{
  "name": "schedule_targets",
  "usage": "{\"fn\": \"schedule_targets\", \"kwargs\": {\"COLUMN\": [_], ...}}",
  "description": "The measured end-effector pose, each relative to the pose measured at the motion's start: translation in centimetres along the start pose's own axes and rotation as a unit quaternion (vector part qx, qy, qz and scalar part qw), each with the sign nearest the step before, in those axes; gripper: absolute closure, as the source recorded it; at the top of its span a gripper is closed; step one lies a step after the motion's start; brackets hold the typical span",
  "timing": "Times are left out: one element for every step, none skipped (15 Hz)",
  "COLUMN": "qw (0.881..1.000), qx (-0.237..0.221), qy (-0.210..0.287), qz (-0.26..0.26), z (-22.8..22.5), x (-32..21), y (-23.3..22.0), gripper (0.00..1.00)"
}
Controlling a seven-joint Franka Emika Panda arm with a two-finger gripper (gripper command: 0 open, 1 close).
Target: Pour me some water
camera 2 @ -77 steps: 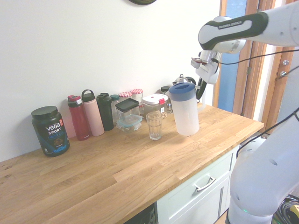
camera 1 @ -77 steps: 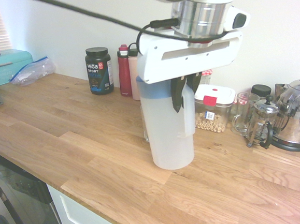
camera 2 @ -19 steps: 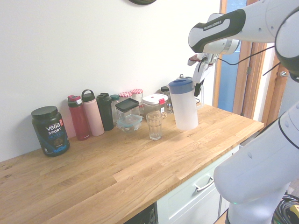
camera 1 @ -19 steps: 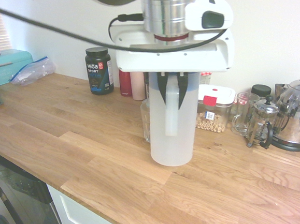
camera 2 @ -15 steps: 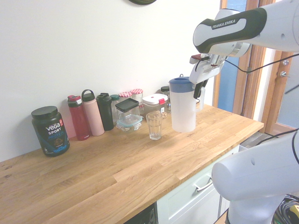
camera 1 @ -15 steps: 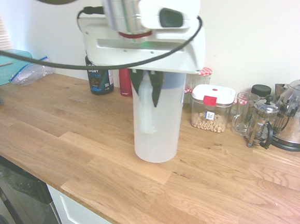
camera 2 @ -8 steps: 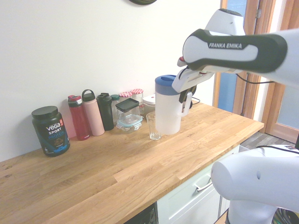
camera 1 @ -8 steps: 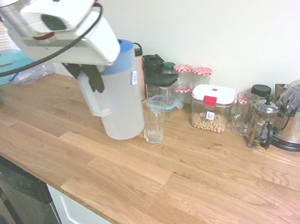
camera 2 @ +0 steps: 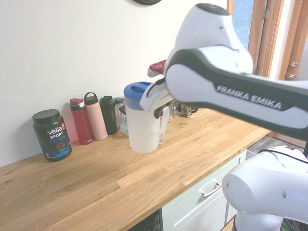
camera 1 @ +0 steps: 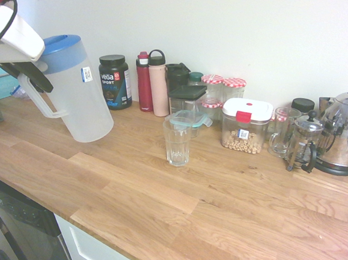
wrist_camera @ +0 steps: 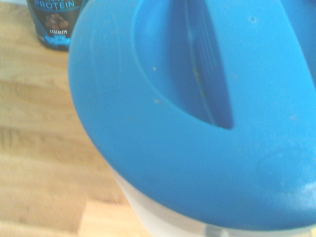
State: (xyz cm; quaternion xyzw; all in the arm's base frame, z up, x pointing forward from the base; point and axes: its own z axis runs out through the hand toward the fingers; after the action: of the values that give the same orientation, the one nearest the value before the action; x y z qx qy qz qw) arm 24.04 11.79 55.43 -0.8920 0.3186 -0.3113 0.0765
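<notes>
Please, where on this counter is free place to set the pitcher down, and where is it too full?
Free: the bare wood in front of the drinking glass, toward the counter's front edge. Crowded: the back row along the wall, from the protein tub through bottles and jars to the kettle.

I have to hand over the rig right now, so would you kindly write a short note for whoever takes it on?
Tool: shut on the handle of the pitcher, which it holds tilted above the countertop.
Glass: upright on the countertop, looks empty, in front of the row of bottles and jars. In the first exterior view the pitcher is well off to the glass's left.
Done: pitcher picked up.
Left: bring the spout over the glass, pour, set the pitcher down.
</notes>
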Motion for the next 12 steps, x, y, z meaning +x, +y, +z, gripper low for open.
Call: {"fn": "schedule_targets", "kwargs": {"qw": [1.0, 1.0, 1.0, 1.0, 1.0, 1.0, 1.0, 1.0, 1.0, 0.999, 0.999, 0.998], "qx": [-0.001, -0.002, -0.002, 0.0, 0.0, -0.001, -0.002, -0.005, -0.009, -0.015, -0.022, -0.027], "qy": [0.0, -0.001, -0.004, -0.007, -0.01, -0.013, -0.014, -0.016, -0.015, -0.015, -0.016, -0.019], "qz": [0.003, 0.005, 0.007, 0.007, 0.008, 0.008, 0.01, 0.014, 0.02, 0.029, 0.038, 0.048], "z": [1.5, 3.1, 4.5, 5.6, 6.3, 6.9, 7.5, 8.2, 8.8, 9.4, 10.0, 10.5], "x": [-0.3, -0.6, -0.9, -1.3, -1.8, -2.2, -2.6, -2.9, -3.1, -3.0, -2.7, -2.4], "y": [-1.1, -2.1, -3.0, -4.1, -5.4, -6.5, -7.5, -8.5, -9.4, -10.2, -10.9, -11.5], "gripper": [1.0, 1.0, 1.0, 1.0, 1.0, 1.0, 1.0, 1.0, 1.0, 1.0, 1.0, 1.0]}}
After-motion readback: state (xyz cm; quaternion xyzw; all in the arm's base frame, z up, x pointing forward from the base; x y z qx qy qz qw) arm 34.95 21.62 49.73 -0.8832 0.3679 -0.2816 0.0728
